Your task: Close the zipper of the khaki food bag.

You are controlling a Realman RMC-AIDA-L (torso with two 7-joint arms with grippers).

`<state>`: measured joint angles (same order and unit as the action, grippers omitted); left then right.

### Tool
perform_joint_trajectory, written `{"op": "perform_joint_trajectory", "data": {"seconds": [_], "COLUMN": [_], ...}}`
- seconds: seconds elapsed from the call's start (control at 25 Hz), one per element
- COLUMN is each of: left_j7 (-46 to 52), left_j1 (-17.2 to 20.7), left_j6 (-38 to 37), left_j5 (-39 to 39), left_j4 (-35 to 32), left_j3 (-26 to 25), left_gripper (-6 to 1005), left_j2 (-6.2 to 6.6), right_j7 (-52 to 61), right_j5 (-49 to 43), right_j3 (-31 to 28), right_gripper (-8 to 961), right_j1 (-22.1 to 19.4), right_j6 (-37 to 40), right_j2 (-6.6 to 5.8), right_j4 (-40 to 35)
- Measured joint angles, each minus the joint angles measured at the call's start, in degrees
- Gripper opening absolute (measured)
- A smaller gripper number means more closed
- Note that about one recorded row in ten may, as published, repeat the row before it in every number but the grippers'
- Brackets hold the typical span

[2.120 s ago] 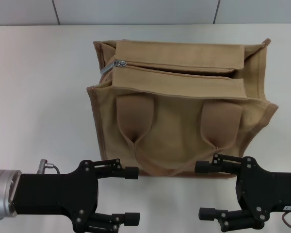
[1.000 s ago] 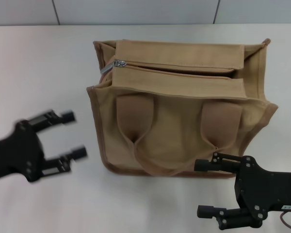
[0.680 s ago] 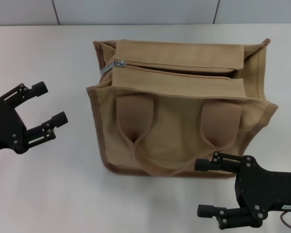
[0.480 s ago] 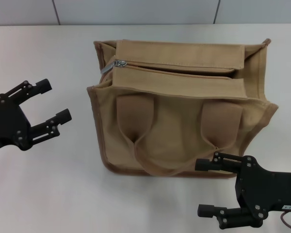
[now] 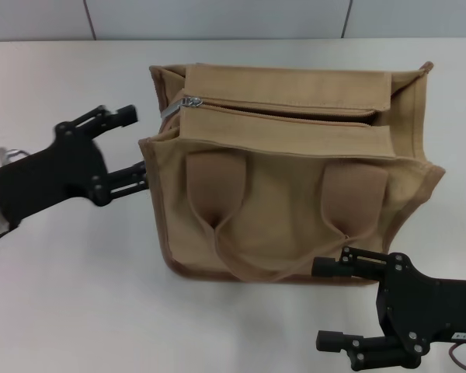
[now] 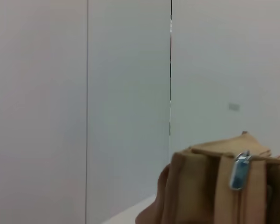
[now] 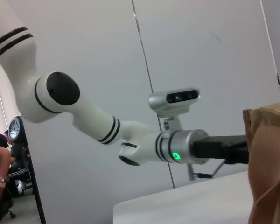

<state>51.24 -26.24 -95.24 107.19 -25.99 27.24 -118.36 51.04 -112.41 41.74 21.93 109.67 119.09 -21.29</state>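
The khaki food bag stands in the middle of the table, handle straps folded down its front. The zipper runs between the two top flaps, with a dark gap along it toward the right. Its silver slider and pull tab sit at the left end. My left gripper is open, just left of the bag's left side, a little below the slider. The left wrist view shows the bag's end and the pull tab. My right gripper is open and empty, low in front of the bag's right corner.
The white table extends left and in front of the bag. A grey panelled wall runs behind it. The right wrist view shows my left arm reaching to the bag's edge.
My left gripper has swung up from the table's front left and moved farther back, up to the bag's left side. The right gripper and the bag have not moved.
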Motion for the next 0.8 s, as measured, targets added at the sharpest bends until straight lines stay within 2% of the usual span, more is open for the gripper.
{"op": "perform_joint_trajectory", "data": {"seconds": [0.16,0.2,0.32,0.76,0.8], "left_j7": [0.0,0.0,0.29,1.51,1.52], "left_j1": [-0.6,-3.31,-3.94,-3.72,-3.65], "left_j6": [0.8,3.35,3.94,4.21,4.18], "left_j5": [0.0,-0.04,-0.05,-0.46,-0.47], "left_j4": [0.38,2.31,2.58,2.38,2.38], "left_j3": [0.57,2.4,2.46,2.07,2.07], "left_gripper": [798,793,775,712,668], "left_j2": [-0.01,-0.12,-0.12,0.05,0.07], "right_j7": [-0.02,-0.02,-0.03,-0.06,-0.07], "right_j5": [0.0,0.0,0.0,0.0,0.0], "right_j3": [0.0,0.0,0.01,-0.04,-0.15], "right_gripper": [775,774,772,763,762], "right_j1": [-0.03,-0.04,-0.05,-0.05,-0.05], "right_j6": [0.16,0.17,0.18,0.04,0.04], "right_j2": [0.0,0.0,0.0,0.0,0.0], "right_j4": [0.03,0.03,0.03,0.02,0.02]}}
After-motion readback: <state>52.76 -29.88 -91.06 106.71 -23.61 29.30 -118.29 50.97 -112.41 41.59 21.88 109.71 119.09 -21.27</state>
